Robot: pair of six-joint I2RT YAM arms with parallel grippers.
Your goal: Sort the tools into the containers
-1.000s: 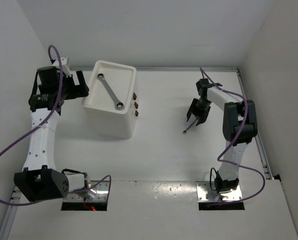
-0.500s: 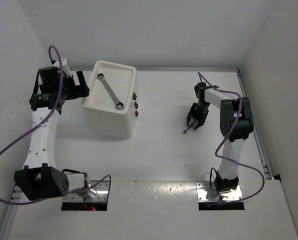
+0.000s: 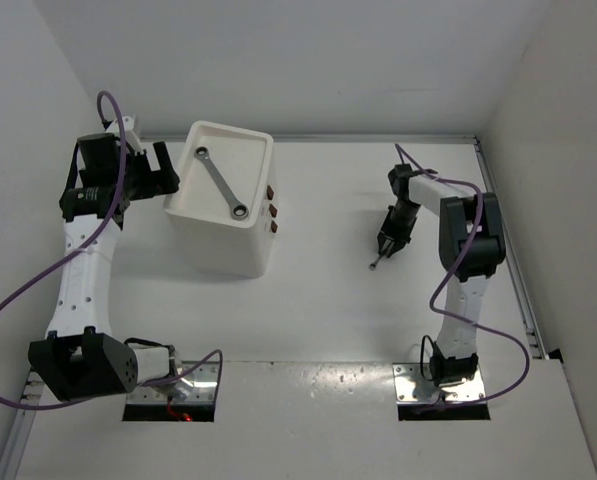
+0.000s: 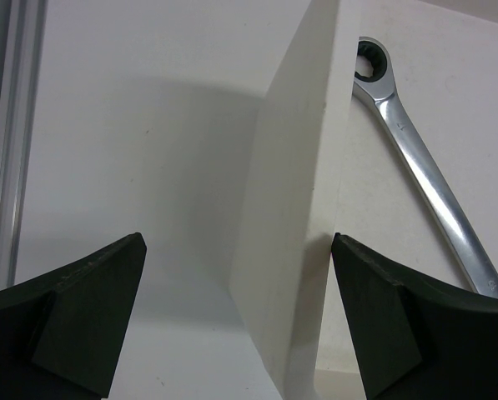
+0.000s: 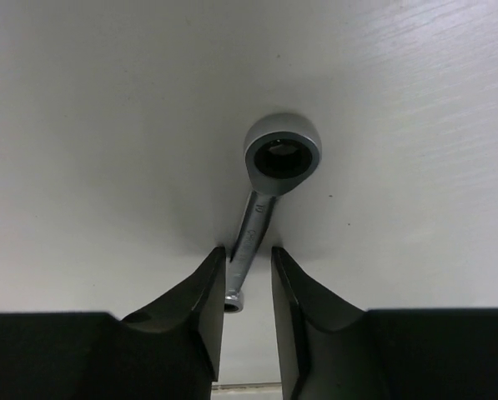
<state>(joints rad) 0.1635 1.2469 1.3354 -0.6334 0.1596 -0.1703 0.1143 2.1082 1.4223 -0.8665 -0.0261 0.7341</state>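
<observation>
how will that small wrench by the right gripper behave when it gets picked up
Probably stiff: the small wrench looks like solid polished metal. The smooth narrow shaft may slip or pivot, since the right gripper straddles it near the tail end, with the ring head out front. It lies flat on the table, so rolling seems unlikely.

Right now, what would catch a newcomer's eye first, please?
The right gripper straddles the handle of a small wrench on the table at right. At left, a long wrench lies diagonally in the top tray of the white box, with the open left gripper astride its wall.
</observation>
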